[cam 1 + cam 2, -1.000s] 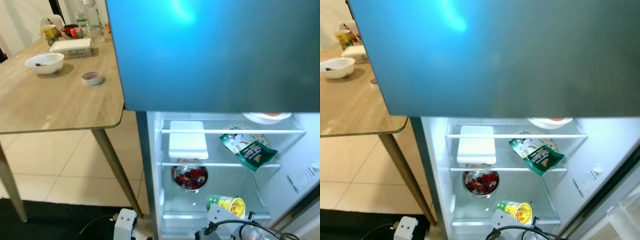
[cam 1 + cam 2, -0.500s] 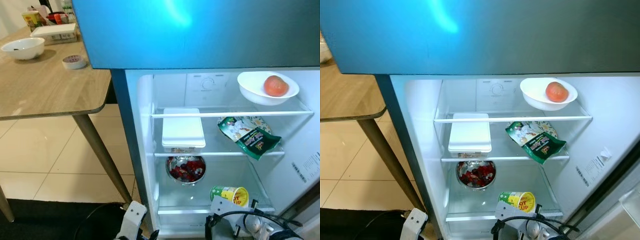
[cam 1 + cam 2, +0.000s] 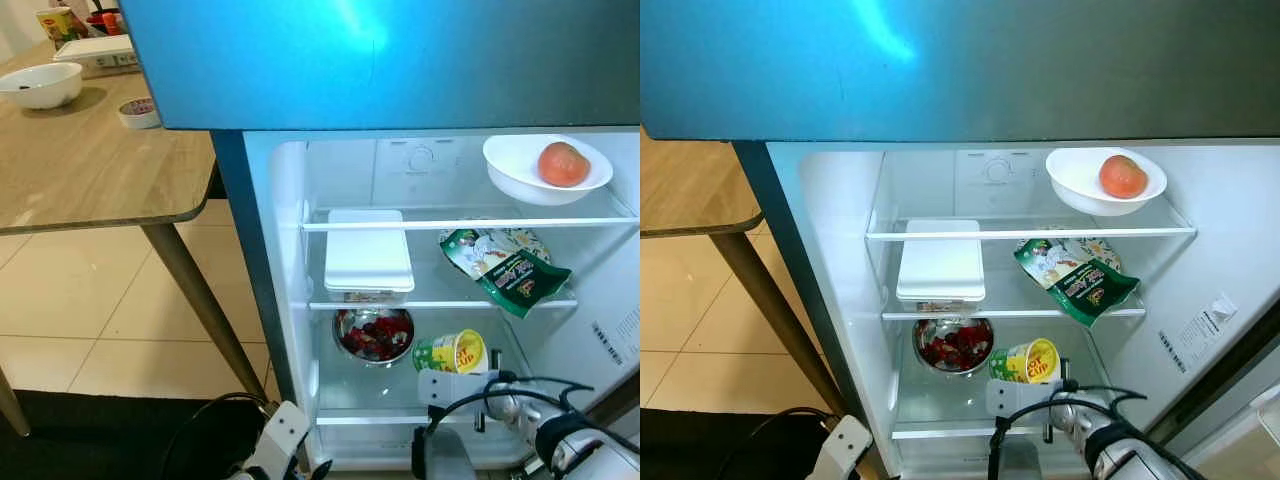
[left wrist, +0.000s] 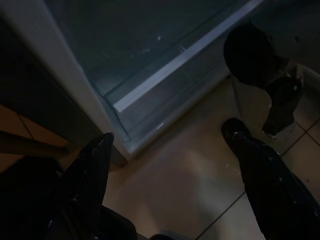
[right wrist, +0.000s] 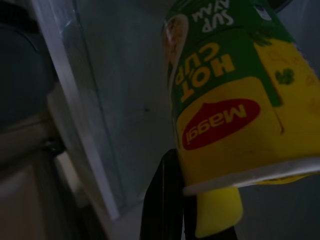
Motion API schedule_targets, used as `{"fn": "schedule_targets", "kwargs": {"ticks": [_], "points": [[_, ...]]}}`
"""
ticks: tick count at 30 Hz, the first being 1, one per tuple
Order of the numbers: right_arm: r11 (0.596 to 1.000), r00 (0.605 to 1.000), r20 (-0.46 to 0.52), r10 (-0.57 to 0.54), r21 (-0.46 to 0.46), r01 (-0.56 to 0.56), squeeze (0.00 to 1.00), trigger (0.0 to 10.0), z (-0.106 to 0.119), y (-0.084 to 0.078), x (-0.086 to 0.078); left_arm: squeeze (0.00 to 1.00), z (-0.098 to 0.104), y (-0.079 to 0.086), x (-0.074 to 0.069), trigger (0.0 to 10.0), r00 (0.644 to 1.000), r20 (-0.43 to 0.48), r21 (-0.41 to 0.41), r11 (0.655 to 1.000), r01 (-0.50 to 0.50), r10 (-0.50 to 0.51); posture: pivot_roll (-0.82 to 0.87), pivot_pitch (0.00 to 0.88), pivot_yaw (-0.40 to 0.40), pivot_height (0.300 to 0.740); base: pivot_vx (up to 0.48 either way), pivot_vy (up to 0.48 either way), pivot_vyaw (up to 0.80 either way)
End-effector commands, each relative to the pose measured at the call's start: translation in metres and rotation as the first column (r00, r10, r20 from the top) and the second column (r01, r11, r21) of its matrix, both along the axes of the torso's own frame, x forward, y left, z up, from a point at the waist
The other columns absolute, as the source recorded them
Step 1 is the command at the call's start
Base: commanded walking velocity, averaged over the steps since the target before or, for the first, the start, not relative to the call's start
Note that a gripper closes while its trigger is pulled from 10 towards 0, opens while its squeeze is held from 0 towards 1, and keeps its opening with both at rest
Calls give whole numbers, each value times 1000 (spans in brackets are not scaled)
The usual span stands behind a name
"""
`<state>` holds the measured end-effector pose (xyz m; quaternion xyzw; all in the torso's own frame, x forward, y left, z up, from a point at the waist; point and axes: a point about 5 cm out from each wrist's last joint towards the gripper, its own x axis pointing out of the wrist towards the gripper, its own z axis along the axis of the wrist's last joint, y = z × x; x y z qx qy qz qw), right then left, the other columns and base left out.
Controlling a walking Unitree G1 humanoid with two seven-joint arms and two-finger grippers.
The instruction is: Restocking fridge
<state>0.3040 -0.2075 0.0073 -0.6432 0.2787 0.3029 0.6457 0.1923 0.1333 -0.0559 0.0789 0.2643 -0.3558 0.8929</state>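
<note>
The fridge (image 3: 285, 300) stands open in front of me. My right gripper (image 3: 458, 370) is shut on a yellow and green Maggi noodle cup (image 5: 230, 110), one black finger (image 5: 162, 200) pressed along its side. The cup (image 3: 452, 352) lies tilted on its side above the lower glass shelf, just right of a steel bowl of red berries (image 3: 373, 335). My left gripper (image 4: 170, 150) hangs open low over the tiled floor, by the fridge's bottom edge.
A white lidded box (image 3: 367, 255) and a green snack bag (image 3: 505, 270) sit on the middle shelf. A white bowl with a red fruit (image 3: 545, 168) is on the top shelf. A wooden table (image 3: 90, 170) stands to the left, and cables lie on the floor.
The view dropped and shifted, bringing the fridge's top shelf into sight. My right gripper has raised the noodle cup and carried it deeper, up beside the steel bowl.
</note>
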Motion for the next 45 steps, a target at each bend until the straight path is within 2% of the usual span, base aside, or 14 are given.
{"fn": "schedule_targets", "kwargs": {"ticks": [1, 3, 5, 6, 11, 17, 19, 21, 24, 26, 28, 31, 36, 45], "points": [[996, 999, -16, 52, -71, -53, 0, 10000, 3, -4, 2, 0, 0, 7, -4, 10000, 999, 18, 28, 999, 30, -30, -35, 0, -1, 437, 0, 0, 0], [996, 999, -16, 52, -71, -53, 0, 10000, 3, -4, 2, 0, 0, 7, -4, 10000, 999, 18, 28, 999, 30, -30, -35, 0, -1, 437, 0, 0, 0], [979, 993, -32, 113, -166, -117, 0, 10000, 7, -10, 4, 0, 0, 6, -7, 10000, 998, 35, 34, 998, 43, -44, -27, 3, -3, 437, 0, 0, 0], [979, 993, -32, 113, -166, -117, 0, 10000, 7, -10, 4, 0, 0, 6, -7, 10000, 998, 35, 34, 998, 43, -44, -27, 3, -3, 437, 0, 0, 0], [925, 980, -53, 191, -325, -198, 0, 10000, 11, -22, 6, 0, 2, 5, -13, 10000, 995, 90, 40, 998, 42, -45, -8, 41, -8, 437, 0, 0, 0], [915, 980, -60, 189, -352, -198, 0, 10000, 11, -26, 5, 0, 6, 6, -15, 10000, 990, 132, 33, 999, 43, -47, 10, 69, -13, 437, 0, 0, 0], [894, 979, -69, 189, -401, -201, 0, 10000, 11, -37, 1, 0, 14, 8, -16, 10000, 981, 192, 24, 999, 23, -27, 39, 128, -16, 437, 0, 0, 0], [887, 980, -74, 184, -418, -198, 0, 10000, 11, -42, 0, 0, 18, 9, -16, 10000, 976, 216, 19, 1000, 17, -20, 44, 140, -16, 437, 0, 0, 0], [886, 986, -72, 151, -433, -167, 0, 10000, 12, -52, -3, 0, 26, 10, -17, 10000, 966, 259, 9, 1000, 12, -14, 58, 178, -12, 437, 0, 0, 0], [886, 986, -72, 151, -433, -167, 0, 10000, 12, -52, -3, 0, 26, 10, -17, 10000, 966, 259, 9, 1000, 12, -14, 58, 178, -12, 437, 0, 0, 0], [888, 993, -37, 109, -446, -114, 0, 10000, 18, -61, -1, 0, 39, 9, -15, 10000, 950, 313, 2, 1000, 16, -16, 71, 208, -7, 437, 0, 0, 0], [879, 995, -16, 101, -466, -97, 0, 10000, 23, -66, 2, 0, 49, 8, -13, 10000, 937, 349, -2, 1000, 18, -16, 77, 227, -6, 437, 0, 0, 0], [834, 988, 8, 151, -537, -124, 0, 10000, 38, -69, 13, 0, 70, 7, -6, 10000, 915, 404, -6, 1000, 18, -14, 81, 265, -9, 437, 0, 0, 0], [762, 972, -4, 236, -620, -188, 0, 10000, 50, -64, 25, 0, 86, -6, -13, 10000, 908, 416, -10, 999, 52, -43, 93, 301, 2, 437, 0, 0, 0]]}}
